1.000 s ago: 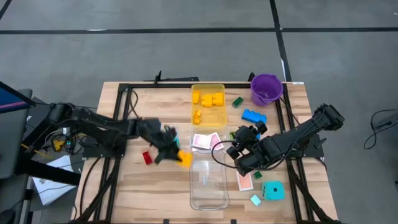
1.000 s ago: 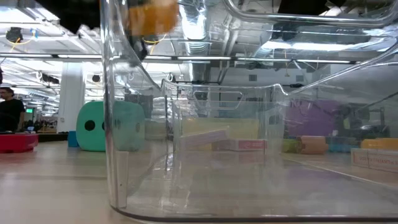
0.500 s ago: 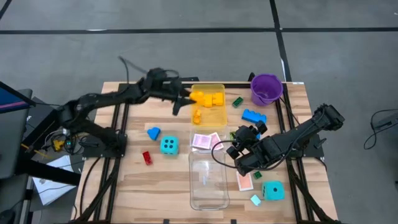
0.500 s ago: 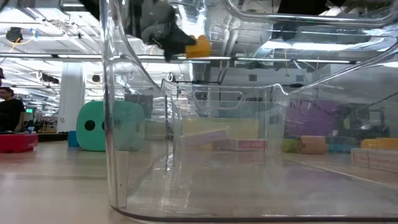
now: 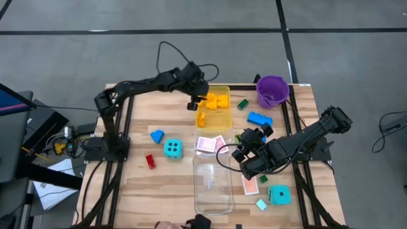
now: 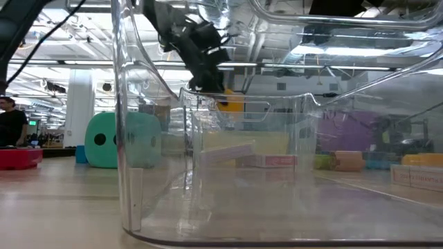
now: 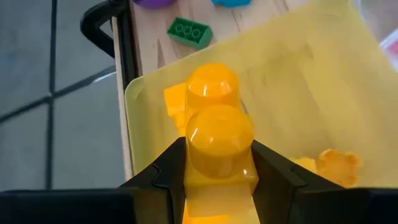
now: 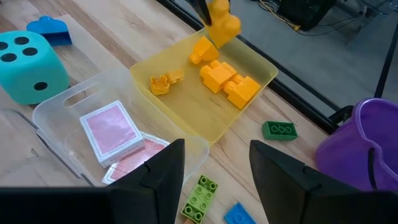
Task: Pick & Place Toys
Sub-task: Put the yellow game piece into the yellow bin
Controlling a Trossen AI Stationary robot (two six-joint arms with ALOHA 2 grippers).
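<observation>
Even, bright overhead light falls on the desk [image 5: 146, 184], leaving only short, soft shadows. In the low view, ceiling lamps streak glare across the clear tray [image 6: 208, 138], whose curved walls warp the room behind. The left wrist view is soft up close, where the yellow brick [image 7: 219, 149] blurs.
</observation>
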